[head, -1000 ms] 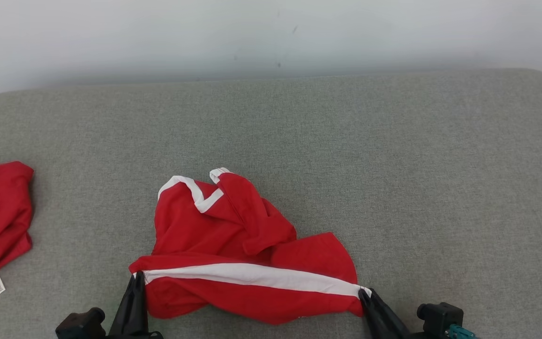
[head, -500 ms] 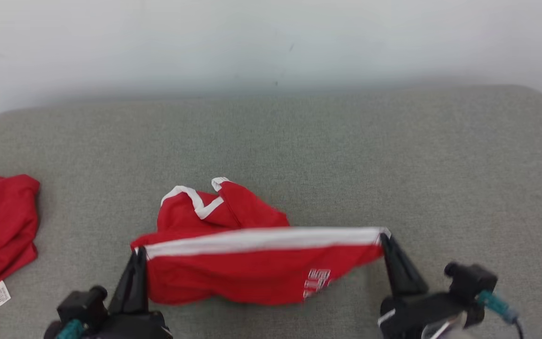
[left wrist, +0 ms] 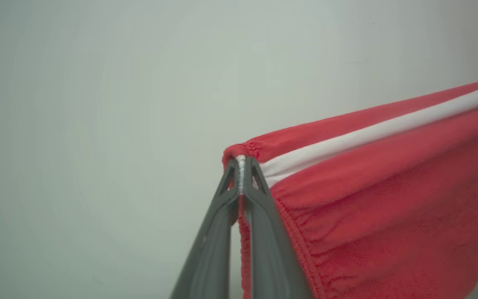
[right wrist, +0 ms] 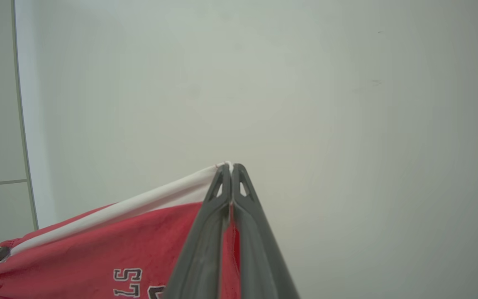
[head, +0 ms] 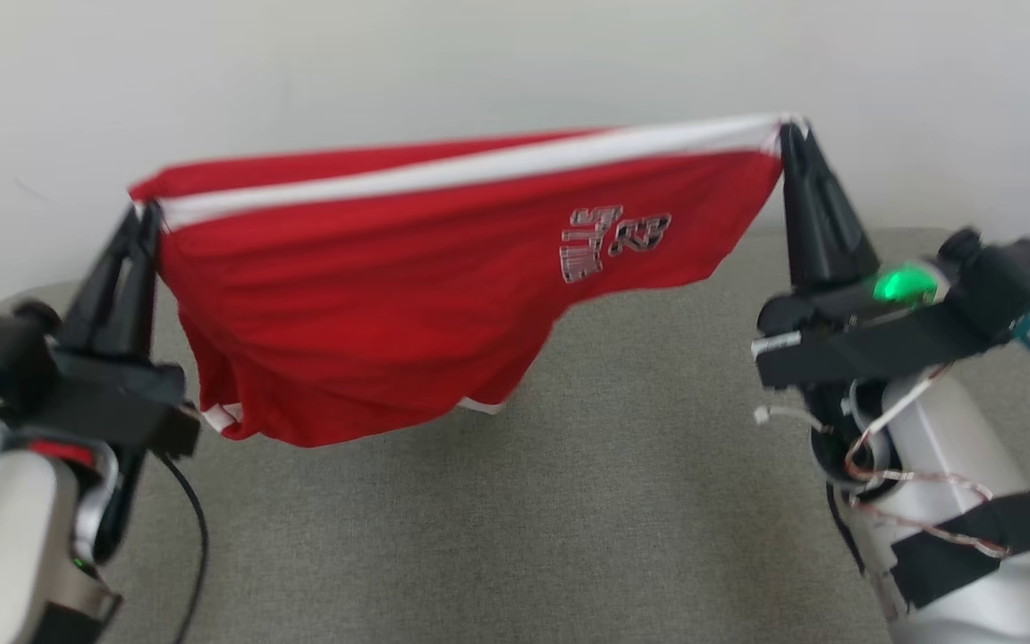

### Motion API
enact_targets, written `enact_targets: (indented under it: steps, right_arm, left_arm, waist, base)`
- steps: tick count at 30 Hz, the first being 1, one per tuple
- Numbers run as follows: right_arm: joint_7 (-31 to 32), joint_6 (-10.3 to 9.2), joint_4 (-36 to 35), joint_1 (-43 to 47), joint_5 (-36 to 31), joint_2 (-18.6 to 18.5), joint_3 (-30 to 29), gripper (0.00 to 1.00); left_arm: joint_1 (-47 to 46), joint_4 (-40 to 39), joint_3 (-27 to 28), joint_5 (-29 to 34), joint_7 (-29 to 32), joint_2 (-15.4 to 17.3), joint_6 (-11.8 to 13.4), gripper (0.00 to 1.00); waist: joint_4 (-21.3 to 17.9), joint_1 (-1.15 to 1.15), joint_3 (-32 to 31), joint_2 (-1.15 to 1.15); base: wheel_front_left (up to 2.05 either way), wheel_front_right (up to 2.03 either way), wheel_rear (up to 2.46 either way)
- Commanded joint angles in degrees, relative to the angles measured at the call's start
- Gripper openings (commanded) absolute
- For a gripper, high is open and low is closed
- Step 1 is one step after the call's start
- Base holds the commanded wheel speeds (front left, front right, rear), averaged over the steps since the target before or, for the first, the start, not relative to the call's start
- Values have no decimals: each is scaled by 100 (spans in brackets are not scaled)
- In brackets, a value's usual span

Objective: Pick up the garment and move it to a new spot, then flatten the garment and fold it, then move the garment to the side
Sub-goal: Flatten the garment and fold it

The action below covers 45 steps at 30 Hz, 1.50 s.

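Red garment (head: pixel 363 295) hangs clear above the grey desk (head: pixel 622 483), stretched along its white band (head: pixel 479 165). Both closed tight: left claw (head: pixel 147 219) and right claw (head: pixel 788 134) each pinch a band corner. Soft, light, limp cloth; the corners look the best hold.

2 red garments (head: pixel 372 304), the held one w/ 1 white stripe (head: pixel 479 165) & 1 printed logo (head: pixel 613 241). 2 hands: 1 left hand (head: pixel 147 219), 1 right hand (head: pixel 788 134). 1 grey worktop (head: pixel 569 501). 1 green light (head: pixel 899 286), on right hand's body.
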Motion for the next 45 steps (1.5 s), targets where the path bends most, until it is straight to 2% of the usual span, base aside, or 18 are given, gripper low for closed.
enact_targets:
  steps: [1,8,15,22,30,35,40,45]
  right_arm:
    - [-2,-14,22,-231,42,-70,9,0]
    - [-1,-14,155,-977,68,-204,152,0]
    - [-1,-14,499,-1588,-106,-446,365,0]
    - [-1,-14,654,-2514,-278,-684,265,0]
    - [-1,-14,958,-4387,-1053,-1107,-59,0]
    - [0,-14,1047,-5333,-1579,-1257,-318,0]
    - [0,-14,929,-5123,-1591,-1342,-399,0]
    - [-1,-14,480,-4041,-1373,-1477,-311,0]
  left_arm:
    - [-212,-42,-10,-144,109,180,16,0]
    - [-904,-139,-215,-445,505,554,16,0]
    - [-1450,23,-553,-415,722,616,16,0]
    - [-2337,289,-705,-235,626,374,64,0]
    - [-4396,910,-848,276,244,110,133,0]
    - [-5475,1198,-866,591,-123,-145,174,0]
    - [-5160,1141,-750,667,-160,-316,154,0]
    - [-4098,789,-444,657,-164,-643,173,0]
  waist:
    - [-17,0,-113,0]
    - [25,0,-89,0]
    - [72,0,407,0]
    - [101,0,1717,0]
    - [194,0,3140,0]
    - [271,0,3683,0]
    - [287,0,3923,0]
    - [278,0,3887,0]
  base:
    - [0,0,0]
    - [0,0,0]
    - [0,0,0]
    - [0,0,0]
    - [0,0,0]
    - [0,0,0]
    - [0,0,0]
    - [0,0,0]
